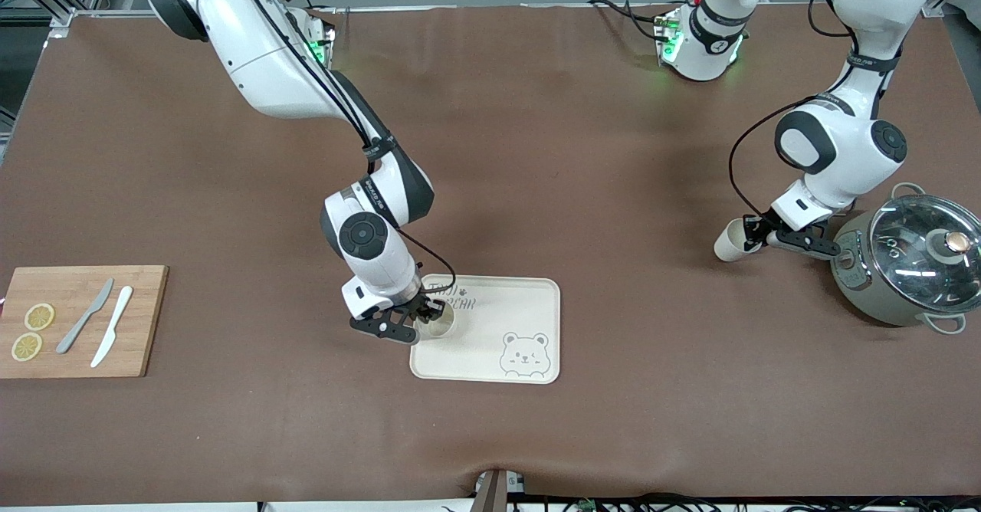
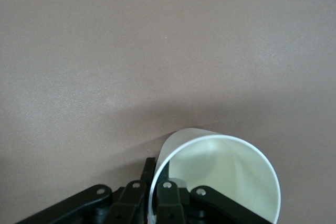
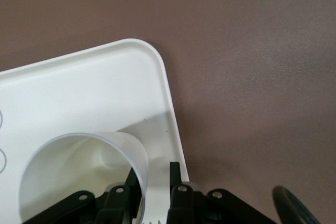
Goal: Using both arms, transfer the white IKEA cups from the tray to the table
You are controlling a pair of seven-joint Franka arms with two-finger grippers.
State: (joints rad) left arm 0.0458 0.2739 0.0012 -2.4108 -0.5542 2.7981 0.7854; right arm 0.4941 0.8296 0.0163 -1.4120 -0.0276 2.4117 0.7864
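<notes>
One white cup (image 1: 438, 326) stands on the cream bear tray (image 1: 506, 313), at the corner toward the right arm's end. My right gripper (image 1: 424, 319) is open around the cup's wall, with one finger inside the cup and one outside; the outer finger stands apart from the wall. In the right wrist view the cup (image 3: 79, 171), the tray (image 3: 79, 93) and the gripper (image 3: 153, 182) show. My left gripper (image 1: 755, 234) is shut on the rim wall of the second white cup (image 1: 730, 241). It holds that cup tilted over bare table beside the pot. The left wrist view shows this cup (image 2: 220, 177) pinched in the gripper (image 2: 157, 182).
A grey pot with a glass lid (image 1: 912, 263) stands close to the left gripper at the left arm's end. A wooden cutting board (image 1: 77, 320) with two knives and two lemon slices lies at the right arm's end.
</notes>
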